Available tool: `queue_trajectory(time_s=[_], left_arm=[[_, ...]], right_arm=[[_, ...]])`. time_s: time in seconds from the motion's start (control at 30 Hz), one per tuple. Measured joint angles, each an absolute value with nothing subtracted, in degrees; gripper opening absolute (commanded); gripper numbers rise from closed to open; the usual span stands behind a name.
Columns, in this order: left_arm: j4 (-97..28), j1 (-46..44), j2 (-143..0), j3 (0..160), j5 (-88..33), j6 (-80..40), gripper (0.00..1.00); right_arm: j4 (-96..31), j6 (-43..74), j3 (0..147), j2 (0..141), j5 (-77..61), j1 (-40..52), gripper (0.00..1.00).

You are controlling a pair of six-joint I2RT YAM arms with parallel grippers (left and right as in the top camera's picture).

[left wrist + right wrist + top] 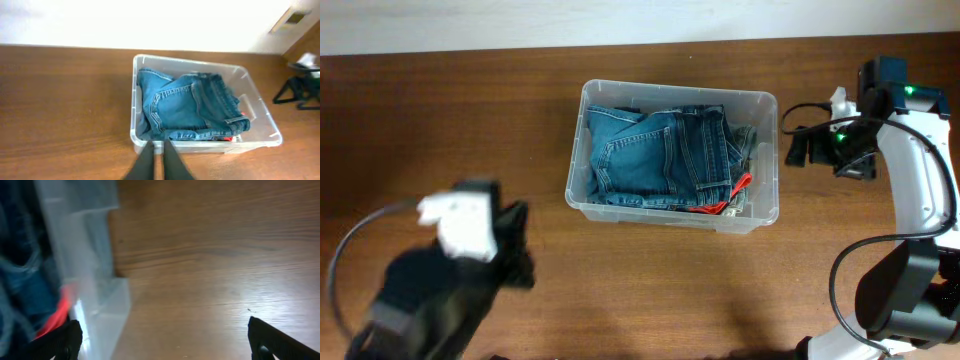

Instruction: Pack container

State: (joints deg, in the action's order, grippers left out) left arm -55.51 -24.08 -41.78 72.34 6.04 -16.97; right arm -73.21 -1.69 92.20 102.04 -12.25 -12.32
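Clear plastic rectangular container (pixel 765 215) sits mid-table (pixel 440 120), folded blue denim jeans (pixel 660 155) inside. Left gripper (pixel 156 147) hangs on the near side, jaws almost shut, empty. Right gripper (pixel 160 335) hovers beside the container's right end, jaws wide. Packing looks nearly done; next, probably draw the arms back.

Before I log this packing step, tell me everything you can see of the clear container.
The container is a clear, colourless plastic bin, rectangular with rounded corners and a thick rim. It stands upright and lidless on the brown wooden table. Folded blue jeans fill most of it, with a red item beside them at one wall.
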Motion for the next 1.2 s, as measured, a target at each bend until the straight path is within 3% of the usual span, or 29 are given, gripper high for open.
queue_trajectory(time_s=[0.2,0.33,0.53,0.7,1.0,1.2], left_arm=[[-62.8,-24.1,-29.6,72.7,11.2,-17.0,0.01],[-67.6,-24.0,-26.6,72.8,16.2,-17.0,0.01],[-67.7,-24.0,-26.6,69.0,21.2,-20.3,0.01],[-66.2,-24.0,-26.7,63.2,24.7,-25.0,0.01],[-62.3,-24.0,-26.7,62.1,25.6,-26.7,0.01],[-62.3,-24.0,-26.7,62.1,25.6,-26.7,0.01]], right_arm=[[-75.2,-10.0,92.2,98.4,-27.6,-12.3,0.98],[-73.6,-9.8,92.2,83.2,-30.5,-12.3,0.98],[-73.8,-3.1,93.1,52.8,-24.7,-12.3,0.98],[-75.0,0.7,93.6,35.8,-20.4,-12.3,0.98],[-79.3,19.9,93.4,17.7,-10.7,-12.3,0.98],[-81.9,21.0,93.4,15.7,-9.3,-7.8,0.98]])
